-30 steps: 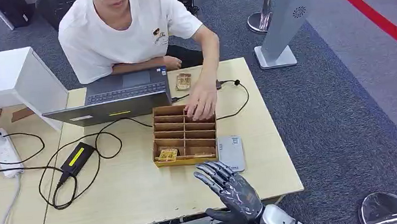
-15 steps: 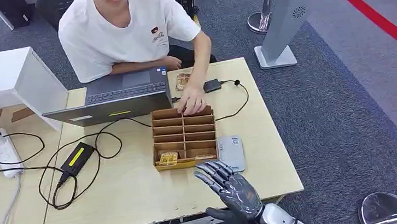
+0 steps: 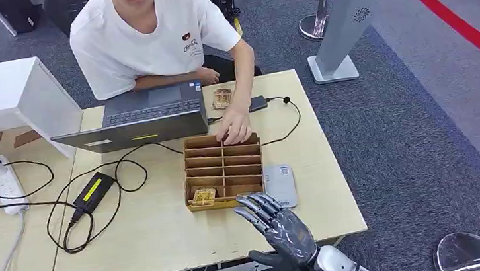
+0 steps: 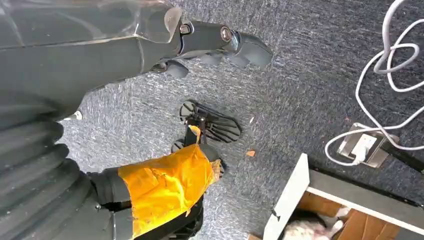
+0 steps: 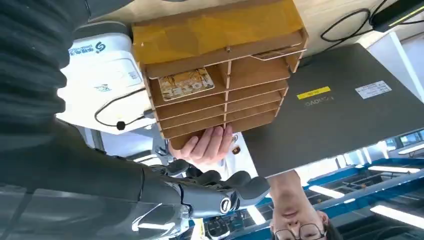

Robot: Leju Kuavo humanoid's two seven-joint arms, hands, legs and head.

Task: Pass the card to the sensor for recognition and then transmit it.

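Card [image 3: 204, 193] lies flat in the near-left compartment of a wooden divided box [image 3: 223, 170] on the table [image 3: 167, 235]. Right hand [image 3: 279, 228] hovers over the table's near edge just in front of the box, fingers spread and holding nothing. Grey sensor [image 3: 280, 185] sits beside the box. A person's hand [image 3: 233, 126] rests on the box's far end, by a laptop [image 3: 136, 122]. Left hand [image 4: 220, 42] hangs over carpet, fingers open, empty.

A person [image 3: 148, 41] in a white T-shirt sits behind a wooden table [image 3: 161, 239]. An open laptop [image 3: 140, 122] stands before them. A black power adapter [image 3: 93, 191] lies among looped cables, near a white power strip [image 3: 5, 184]. A red barrier belt hangs above the grey carpet.
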